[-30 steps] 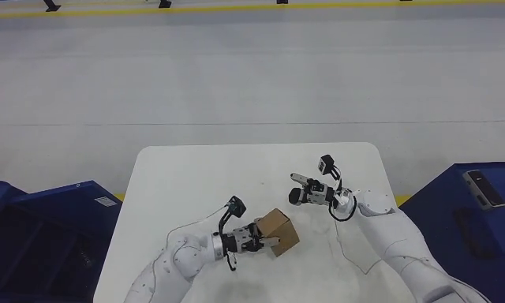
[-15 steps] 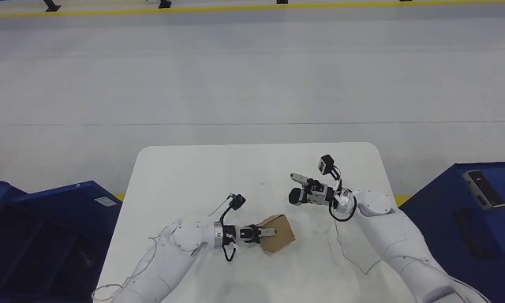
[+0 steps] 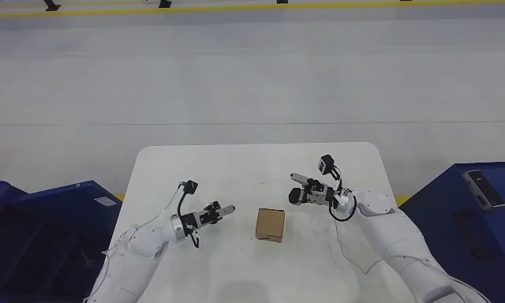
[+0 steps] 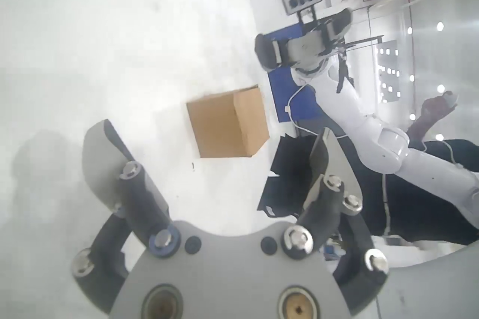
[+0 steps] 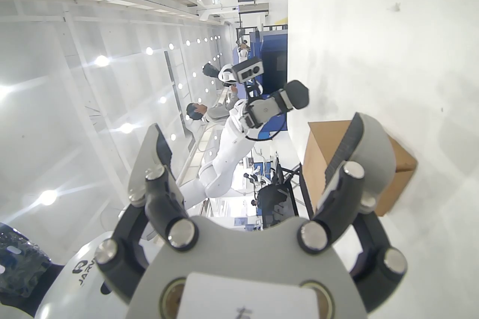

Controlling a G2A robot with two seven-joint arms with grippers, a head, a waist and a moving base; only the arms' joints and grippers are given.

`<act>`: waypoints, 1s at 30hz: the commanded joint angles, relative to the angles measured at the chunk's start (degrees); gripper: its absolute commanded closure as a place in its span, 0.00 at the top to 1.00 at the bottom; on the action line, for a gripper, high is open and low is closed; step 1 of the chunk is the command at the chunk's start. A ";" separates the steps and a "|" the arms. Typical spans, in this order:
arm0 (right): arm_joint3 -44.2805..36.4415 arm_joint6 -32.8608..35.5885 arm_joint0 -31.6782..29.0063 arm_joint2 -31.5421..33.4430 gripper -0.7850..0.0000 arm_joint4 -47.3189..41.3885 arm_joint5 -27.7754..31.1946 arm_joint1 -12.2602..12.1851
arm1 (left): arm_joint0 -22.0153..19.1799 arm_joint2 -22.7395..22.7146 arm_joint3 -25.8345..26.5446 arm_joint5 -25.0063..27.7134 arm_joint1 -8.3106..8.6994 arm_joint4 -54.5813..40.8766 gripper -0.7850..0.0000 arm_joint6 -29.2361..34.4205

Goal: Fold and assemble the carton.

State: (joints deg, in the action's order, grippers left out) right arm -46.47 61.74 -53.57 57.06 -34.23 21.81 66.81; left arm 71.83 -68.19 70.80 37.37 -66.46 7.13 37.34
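1. Table (image 3: 237,177): We take the white top as the work surface. The carton rests on it, toward the edge nearest the robot and about midway across.

2. Carton (image 3: 270,224): It sits flat on the table as a closed brown box, and nothing touches it.
   - From above it looks nearly square, with its slightly longer side running from the robot's edge toward the far edge.
   - A small flap edge shows on the side nearest the robot. We judge the forming to be largely done, with that flap the likely item left to press home.

3. Right gripper (image 3: 294,186): Its fingers are spread apart and hold nothing.
   - It is beyond the carton's far right corner, near it but clear of it.
   - In its wrist view the carton sits partly behind one finger.
   - We judge this gripper slightly the nearer of the two.

4. Left gripper (image 3: 224,211): Its fingers are spread wide and hold nothing.
   - It is off the carton's left side, apart from it, with its fingertips aimed just past that side's far end.
   - In its wrist view the carton lies between the fingers.
   - We judge that a straight advance would pass by the carton's far left corner at a slant.
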 commanded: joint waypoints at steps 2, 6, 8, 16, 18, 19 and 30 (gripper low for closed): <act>0.00 0.00 0.00 0.00 1.00 0.00 0.00 0.00 | 7.79 -3.27 15.92 -2.07 0.82 14.50 0.00 -10.00; 0.00 0.00 0.00 0.00 1.00 0.00 0.00 0.00 | 11.99 0.03 24.56 -5.92 0.28 29.67 0.00 -20.58; 0.00 0.00 0.00 0.00 1.00 0.00 0.00 0.00 | 10.59 2.44 25.17 -7.53 -0.19 36.10 0.00 -23.84; -0.37 -3.77 -0.80 0.67 1.00 1.45 -0.10 -0.23 | 5.90 10.05 21.09 -10.68 -1.81 49.62 0.00 -32.27; -1.47 -4.33 -2.04 2.06 1.00 0.91 0.40 -0.66 | 5.90 10.05 21.09 -10.68 -1.81 49.62 0.00 -32.27; -1.84 -4.22 -2.65 3.03 1.00 0.52 0.89 -0.97 | 5.90 10.05 21.09 -10.68 -1.81 49.62 0.00 -32.27; -4.75 -5.21 -5.53 6.32 1.00 -0.46 2.94 -1.96 | 5.90 10.05 21.09 -10.68 -1.81 49.62 0.00 -32.27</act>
State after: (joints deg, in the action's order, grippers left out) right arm -51.21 56.53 -59.09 63.38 -34.69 24.75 64.86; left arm 77.72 -58.14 91.90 26.68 -68.27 56.75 5.07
